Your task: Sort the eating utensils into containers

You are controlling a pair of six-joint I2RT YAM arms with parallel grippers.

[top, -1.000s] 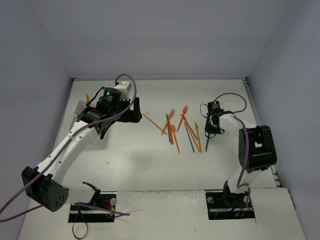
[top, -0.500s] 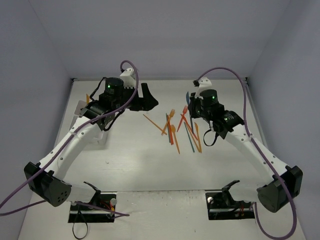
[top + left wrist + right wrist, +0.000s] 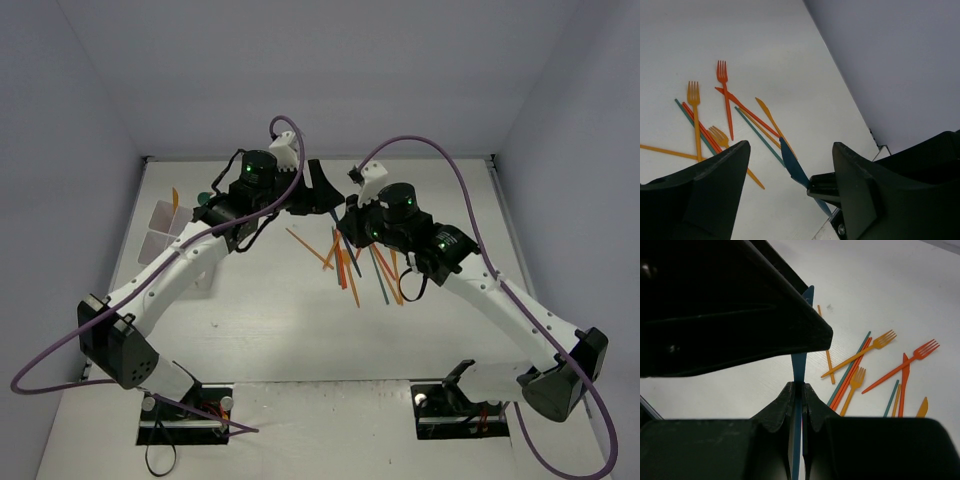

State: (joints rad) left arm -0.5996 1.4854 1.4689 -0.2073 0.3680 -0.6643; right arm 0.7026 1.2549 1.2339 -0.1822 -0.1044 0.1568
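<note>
My right gripper (image 3: 799, 390) is shut on a dark blue knife (image 3: 800, 362), blade pointing up and away, lifted above the table. My left gripper (image 3: 791, 150) is open, and the knife's blade (image 3: 790, 162) stands in the gap between its fingers without touching either. In the top view the two grippers meet over the table's middle: left gripper (image 3: 322, 192), right gripper (image 3: 347, 218). The other eating utensils (image 3: 362, 265) lie in a loose pile of orange, red and teal forks and sticks just below them. The white container (image 3: 160, 222) stands at the far left with an orange utensil upright in it.
The left gripper's black finger (image 3: 740, 305) fills the top of the right wrist view. Orange forks (image 3: 693, 95) and a red fork (image 3: 722, 80) lie on the white table. Grey walls close in the back and both sides. A purple cable (image 3: 440, 160) arcs over each arm.
The right arm swung up and left with the blue knife. The left arm swung right from the container to meet it, and its jaws narrowed slightly around the blade.
</note>
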